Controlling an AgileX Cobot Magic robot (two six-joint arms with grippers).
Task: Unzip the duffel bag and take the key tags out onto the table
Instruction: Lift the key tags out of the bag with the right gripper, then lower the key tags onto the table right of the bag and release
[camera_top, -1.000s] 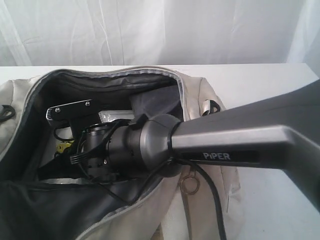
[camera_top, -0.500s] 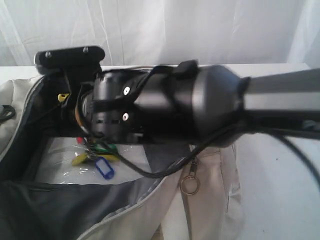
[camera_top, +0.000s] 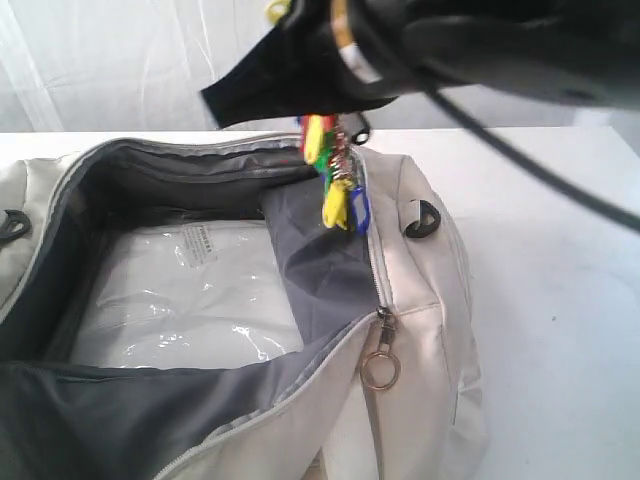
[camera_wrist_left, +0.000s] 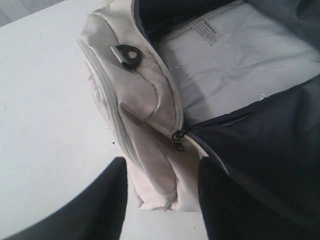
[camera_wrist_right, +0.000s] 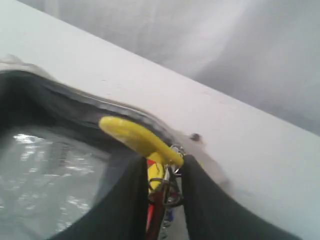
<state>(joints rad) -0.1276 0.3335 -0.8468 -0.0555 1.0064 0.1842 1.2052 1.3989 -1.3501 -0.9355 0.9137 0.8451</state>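
The cream duffel bag lies unzipped on the white table, its dark lining showing. My right gripper hangs above the bag's far rim, shut on the key tags, which dangle in yellow, green, red and blue. In the right wrist view a yellow tag sticks out across the fingers, with rings and a red tag between them. My left gripper stands open at the bag's end, out of the exterior view. The bag's corner shows between its fingers.
A clear plastic packet lies flat in the bag's bottom. A metal ring zipper pull hangs at the near side. A black strap loop sits on the bag's right end. White curtain stands behind the table.
My right gripper has risen out of the bag with the key tags, from deep inside to above its far rim. The tags now hang clear of the bag's bottom.
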